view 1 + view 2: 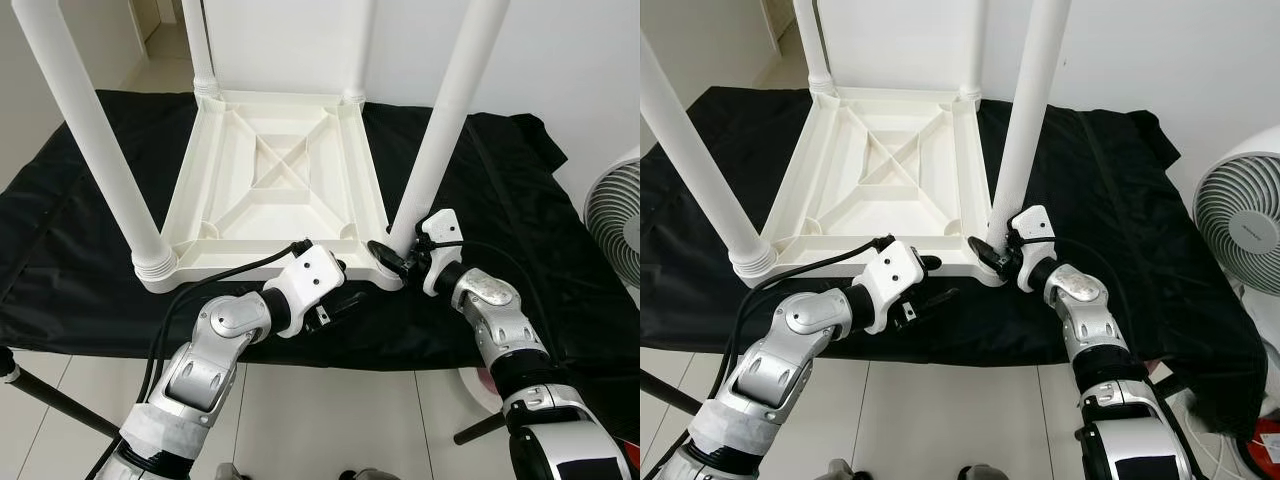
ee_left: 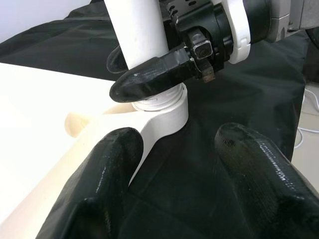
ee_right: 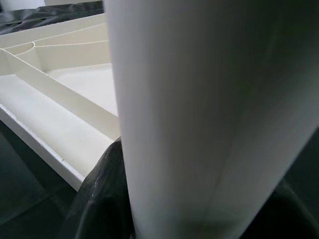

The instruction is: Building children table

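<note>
Right gripper [image 1: 392,255] jaws clamp table leg [image 1: 440,130] base; left gripper [image 1: 335,305] jaws apart, just beside.

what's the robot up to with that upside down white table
The robot is putting together a small white plastic table that lies upside down on a black cloth. Its right gripper is closed around the base of the near right leg, right where the leg enters its corner socket. The left gripper hovers open beside that corner, over the cloth, holding nothing. All four legs stand upright in their corners. A white fan sits to the robot's right.
</note>
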Motion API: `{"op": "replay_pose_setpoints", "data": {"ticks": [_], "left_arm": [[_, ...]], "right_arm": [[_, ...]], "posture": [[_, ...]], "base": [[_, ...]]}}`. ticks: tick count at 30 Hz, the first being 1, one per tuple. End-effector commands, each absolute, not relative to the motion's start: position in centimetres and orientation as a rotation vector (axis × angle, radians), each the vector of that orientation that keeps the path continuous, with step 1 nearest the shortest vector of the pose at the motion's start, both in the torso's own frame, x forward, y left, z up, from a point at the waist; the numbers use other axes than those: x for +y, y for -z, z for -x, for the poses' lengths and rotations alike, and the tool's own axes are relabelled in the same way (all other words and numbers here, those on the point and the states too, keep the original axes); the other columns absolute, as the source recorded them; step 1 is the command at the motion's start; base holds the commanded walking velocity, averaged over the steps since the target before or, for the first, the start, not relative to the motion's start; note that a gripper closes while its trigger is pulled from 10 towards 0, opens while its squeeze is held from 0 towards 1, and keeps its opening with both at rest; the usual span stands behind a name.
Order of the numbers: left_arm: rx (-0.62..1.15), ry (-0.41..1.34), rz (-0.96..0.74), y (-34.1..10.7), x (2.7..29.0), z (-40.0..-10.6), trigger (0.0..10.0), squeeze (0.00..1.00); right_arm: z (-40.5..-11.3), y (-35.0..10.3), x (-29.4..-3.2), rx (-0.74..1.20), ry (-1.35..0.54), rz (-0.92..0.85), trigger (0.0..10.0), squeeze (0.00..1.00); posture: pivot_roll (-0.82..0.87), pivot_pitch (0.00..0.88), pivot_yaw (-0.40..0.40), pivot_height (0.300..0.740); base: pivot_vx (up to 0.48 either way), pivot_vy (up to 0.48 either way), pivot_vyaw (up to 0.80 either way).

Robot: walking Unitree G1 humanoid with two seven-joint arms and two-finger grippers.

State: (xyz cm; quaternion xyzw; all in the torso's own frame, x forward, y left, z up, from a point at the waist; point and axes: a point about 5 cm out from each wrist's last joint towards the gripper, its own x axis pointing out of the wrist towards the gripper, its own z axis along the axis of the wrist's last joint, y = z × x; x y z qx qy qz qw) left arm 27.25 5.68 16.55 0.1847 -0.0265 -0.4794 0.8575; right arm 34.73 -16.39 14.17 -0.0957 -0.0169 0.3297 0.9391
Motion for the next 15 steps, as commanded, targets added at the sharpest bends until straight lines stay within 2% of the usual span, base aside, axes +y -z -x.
{"op": "replay_pose_setpoints", "data": {"ticks": [1,8,9,11,12,13,15], "left_arm": [[-0.070,0.942,-0.391,-16.8,5.8,-27.4,10.0,0.00],[-0.066,0.943,-0.390,-16.7,5.8,-27.4,10.0,0.00],[-0.063,0.943,-0.388,-16.6,5.8,-27.3,10.0,0.00],[-0.062,0.944,-0.386,-16.6,5.8,-27.3,10.0,0.00],[-0.061,0.944,-0.386,-16.6,5.7,-27.2,10.0,0.00],[-0.060,0.944,-0.385,-16.5,5.7,-27.2,10.0,0.00],[-0.059,0.945,-0.384,-16.5,5.7,-27.2,10.0,0.00]], "right_arm": [[-34.8,-14.0,-16.0,-0.021,-0.669,0.188,0.0,0.00],[-35.1,-14.3,-16.2,-0.029,-0.564,0.160,0.0,0.00],[-35.0,-14.8,-16.1,-0.052,-0.487,0.164,7.0,0.00],[-35.0,-15.0,-16.0,-0.062,-0.448,0.160,7.0,0.00],[-35.0,-15.2,-16.0,-0.069,-0.387,0.142,8.7,0.00],[-34.9,-15.3,-16.0,-0.071,-0.334,0.111,4.0,0.00],[-34.5,-15.3,-15.7,-0.058,-0.216,0.053,4.1,0.00]], "posture": [[-0.10,0.066,-0.001,0.740],[-0.10,0.067,-0.003,0.740],[-0.10,0.071,-0.004,0.740],[-0.10,0.071,-0.004,0.740],[-0.10,0.074,-0.007,0.740],[-0.10,0.074,-0.007,0.740],[-0.10,0.076,-0.010,0.740]], "base": [[0.000,0.000,0.00],[0.000,0.000,0.00],[0.000,0.000,0.00],[0.000,0.000,0.00],[0.000,0.000,0.00],[0.000,0.000,0.00],[0.000,0.000,0.00]]}}
